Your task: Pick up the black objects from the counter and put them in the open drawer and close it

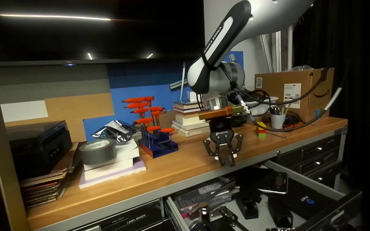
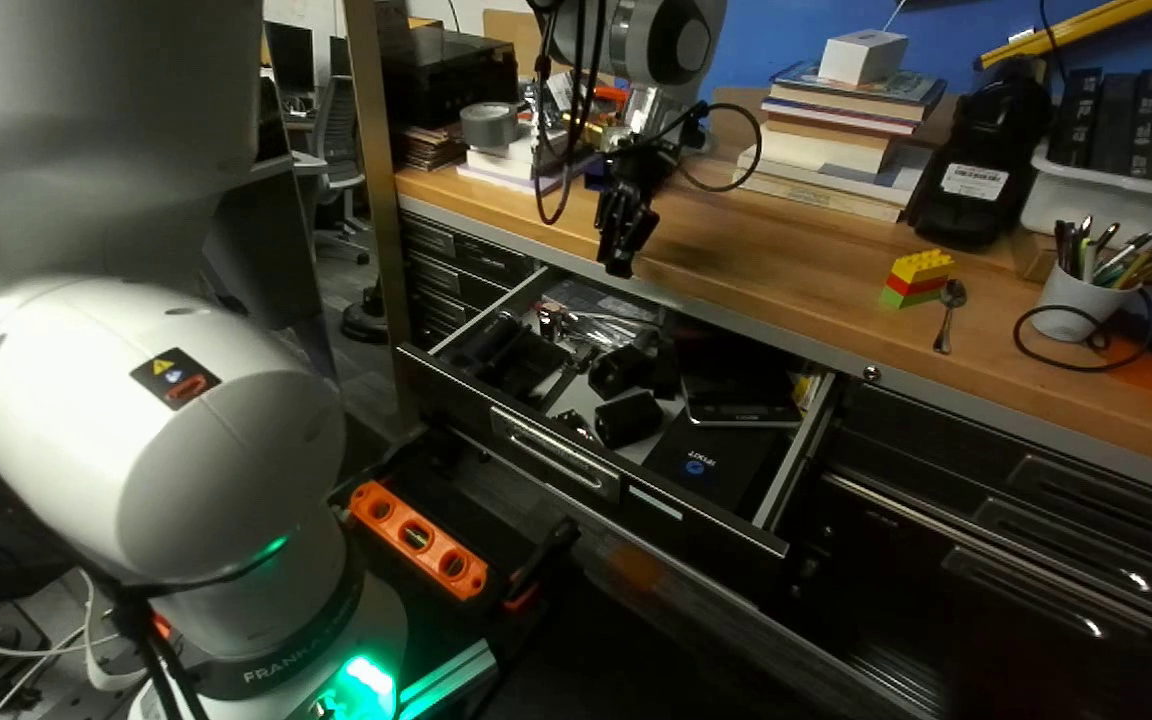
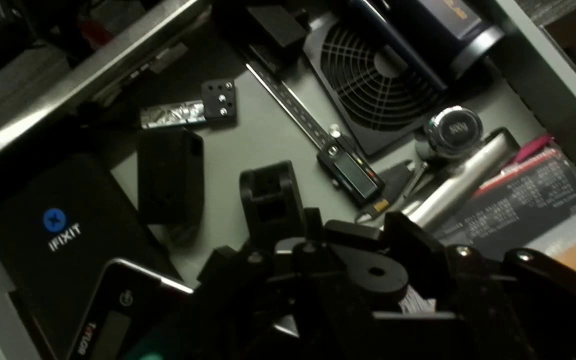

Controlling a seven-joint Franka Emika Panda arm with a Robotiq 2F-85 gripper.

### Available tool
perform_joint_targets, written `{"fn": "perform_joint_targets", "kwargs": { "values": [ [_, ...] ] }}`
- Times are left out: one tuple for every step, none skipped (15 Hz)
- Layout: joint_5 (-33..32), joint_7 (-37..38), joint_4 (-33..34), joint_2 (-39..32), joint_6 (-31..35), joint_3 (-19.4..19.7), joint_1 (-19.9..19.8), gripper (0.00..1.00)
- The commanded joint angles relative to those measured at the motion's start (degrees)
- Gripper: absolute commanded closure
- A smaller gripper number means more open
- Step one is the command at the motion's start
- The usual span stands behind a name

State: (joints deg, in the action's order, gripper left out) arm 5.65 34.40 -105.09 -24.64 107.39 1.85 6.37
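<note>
In an exterior view, the gripper (image 1: 227,161) hangs right of centre, jaws parted with a gap between the tips. At lower right, the pulled-out drawer (image 1: 310,181), under the counter (image 1: 172,168), holds a black block (image 1: 248,205) and a second black block (image 1: 280,211).

In an exterior view, both blocks sit mid-frame in the drawer; a spoon (image 2: 953,293) lies at right.

In the wrist view, they rest left of centre, a digital caliper (image 3: 353,175) to their right.

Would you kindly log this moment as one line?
drawer: open; two black blocks: in drawer; fingers: hovering near counter; next: lower held black object into drawer and release it
</note>
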Motion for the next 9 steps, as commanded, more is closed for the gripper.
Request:
{"fn": "perform_joint_targets", "kwargs": {
  "values": [
    [2.93, -2.96, -14.23, 10.04, 1.85, 0.01, -2.03, 0.77],
    [3.23, -3.5, -17.4, 11.92, 1.84, 0.12, -2.5, 0.77],
    [3.58, -4.11, -20.61, 13.68, 1.58, 0.23, -2.96, 0.77],
    [3.75, -4.63, -23.91, 15.44, 1.47, 0.37, -3.39, 0.77],
    [4.05, -5.34, -27.25, 16.8, 1.28, 0.42, -3.84, 0.77],
    [4.39, -6.23, -30.68, 18.1, 1.34, 0.43, -4.24, 0.77],
    [4.94, -7.4, -32.39, 17.86, 0.81, 0.31, -4.59, 0.77],
    [5.3, -8.14, -34.05, 17.59, 0.57, 0.15, -4.79, 0.77],
    [5.85, -9.15, -35.14, 16.79, 0.38, -0.12, -4.83, 0.77]
  ]
}}
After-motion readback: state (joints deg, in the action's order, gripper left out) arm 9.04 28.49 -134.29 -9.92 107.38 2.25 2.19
